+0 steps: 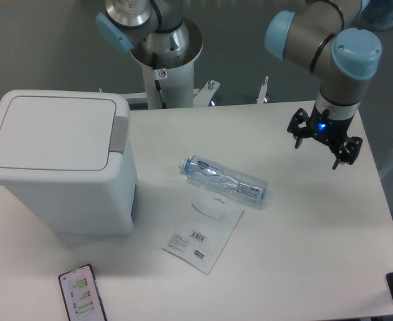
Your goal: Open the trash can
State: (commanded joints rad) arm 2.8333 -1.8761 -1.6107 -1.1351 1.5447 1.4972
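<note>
Currently: trash can (pixel 59 167) lid shut, at desk (pixel 303 254) left edge | jaws seemingly open, above right side | bottle (pixel 224 182) mid-desk.

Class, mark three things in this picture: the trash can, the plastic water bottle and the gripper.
trash can (pixel 53 134), fixed camera, middle of its closed lid.
plastic water bottle (pixel 226 180), fixed camera, middle of its clear body.
gripper (pixel 319 151), fixed camera, midway between its fingertips.

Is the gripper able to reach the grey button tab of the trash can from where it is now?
Probably yes. The gripper hangs free above the table's right side, and only a flat-lying plastic bottle lies between it and the grey tab on the trash can, low enough to pass over.
</note>
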